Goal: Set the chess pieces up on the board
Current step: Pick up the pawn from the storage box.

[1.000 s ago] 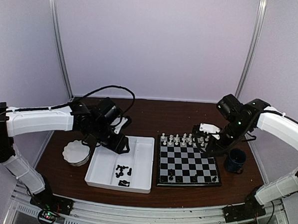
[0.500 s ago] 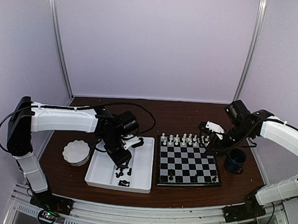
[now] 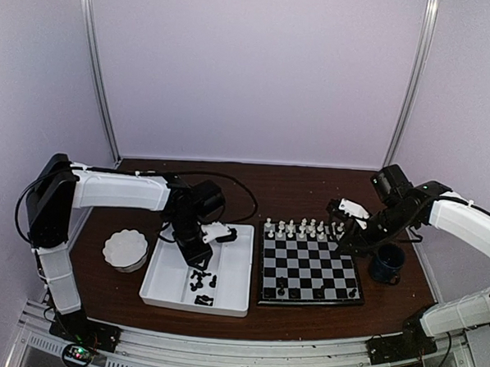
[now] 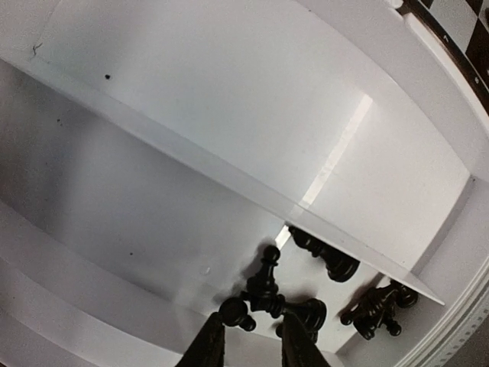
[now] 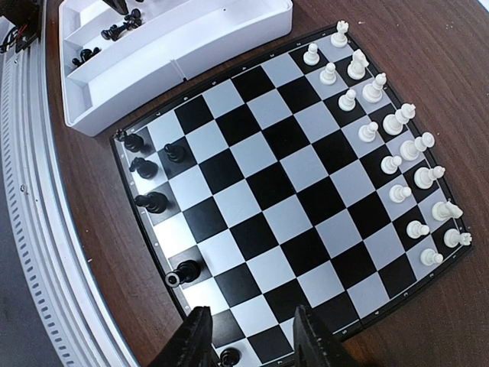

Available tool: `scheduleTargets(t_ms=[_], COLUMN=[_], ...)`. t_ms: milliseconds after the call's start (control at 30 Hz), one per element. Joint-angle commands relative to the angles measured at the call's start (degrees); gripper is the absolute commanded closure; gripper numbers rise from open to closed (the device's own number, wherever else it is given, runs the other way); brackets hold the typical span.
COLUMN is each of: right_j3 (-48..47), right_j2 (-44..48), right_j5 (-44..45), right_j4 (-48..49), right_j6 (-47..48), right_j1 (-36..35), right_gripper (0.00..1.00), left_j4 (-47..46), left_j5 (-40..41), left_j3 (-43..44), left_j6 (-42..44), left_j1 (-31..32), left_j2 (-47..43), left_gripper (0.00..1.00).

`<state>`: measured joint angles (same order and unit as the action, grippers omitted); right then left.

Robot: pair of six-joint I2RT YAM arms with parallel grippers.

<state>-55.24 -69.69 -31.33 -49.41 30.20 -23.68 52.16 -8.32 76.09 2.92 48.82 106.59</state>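
left hand: narrow gap, empty, low inside tray. black chess pieces: clustered in tray's corner, just past its fingertips, 1 lying crosswise. right hand: parted, empty, over board beside tray, farther off.

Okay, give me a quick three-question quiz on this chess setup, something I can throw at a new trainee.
1. True or false: the white chessmen stand in two rows along the edge of the board farthest from the arm bases.
2. Where do the black chessmen that are not on the board lie? A) in the white bowl B) in the divided tray C) in the blue cup
3. Which gripper hangs over the tray, its fingers apart just above those pieces?

Key: 1 true; 2 B; 3 the left gripper.
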Motion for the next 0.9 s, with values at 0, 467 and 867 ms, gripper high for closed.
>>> scheduleTargets(t_ms=[0, 467, 867], right_j3=[0.38, 0.14, 0.14], right_j2=[0.34, -0.69, -0.54], right_j5=[-1.27, -1.97, -2.16], right_j4=[0.42, -0.09, -0.21], right_j6=[0.74, 1.18, 1.35], right_j1=[0.41, 0.43, 0.48], right_gripper=[0.61, 0.61, 0.62], left_j4=[-2.71, -2.04, -1.8], left_j5=[-3.53, -0.75, 0.61], left_j3=[0.62, 0.63, 0.11], left_j6=[2.77, 3.15, 2.93], left_j1=[-0.12, -0.23, 0.1], left_j2=[1.14, 4.46, 5.93], left_gripper=[0.73, 0.71, 0.8])
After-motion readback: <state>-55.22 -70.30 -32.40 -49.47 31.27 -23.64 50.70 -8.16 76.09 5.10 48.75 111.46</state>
